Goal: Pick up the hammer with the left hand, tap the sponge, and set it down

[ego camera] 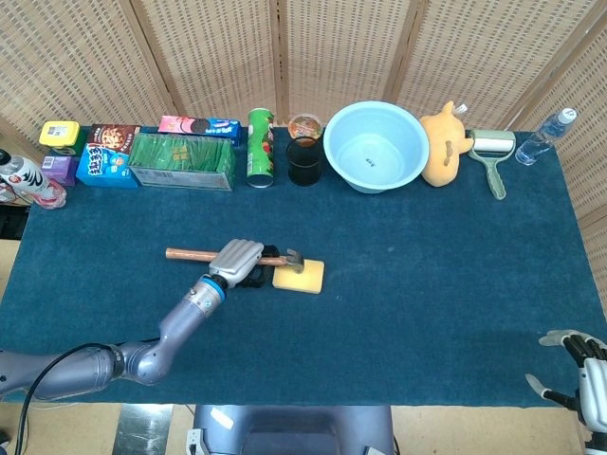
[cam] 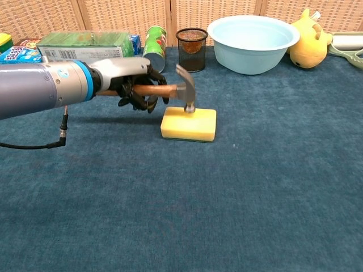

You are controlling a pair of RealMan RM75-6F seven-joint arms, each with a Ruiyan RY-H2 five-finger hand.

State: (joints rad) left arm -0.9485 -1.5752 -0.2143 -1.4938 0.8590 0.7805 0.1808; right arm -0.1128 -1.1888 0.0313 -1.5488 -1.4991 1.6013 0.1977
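Note:
My left hand [ego camera: 237,259] [cam: 134,86] grips the wooden handle of the hammer [ego camera: 194,254] [cam: 170,90], held level above the cloth. The steel head [cam: 188,93] points down and meets the top of the yellow sponge [ego camera: 302,277] [cam: 190,124] near its back left part. The sponge lies flat on the blue tablecloth [cam: 238,192]. My right hand [ego camera: 580,365] shows at the lower right corner of the head view, off the table, fingers spread and holding nothing.
Along the back edge stand snack boxes [ego camera: 180,159], a green can [ego camera: 260,147], a black mesh cup [ego camera: 304,159], a light blue bowl [ego camera: 376,145], a yellow plush toy [ego camera: 443,142], a lint roller [ego camera: 492,152] and a bottle [ego camera: 544,136].

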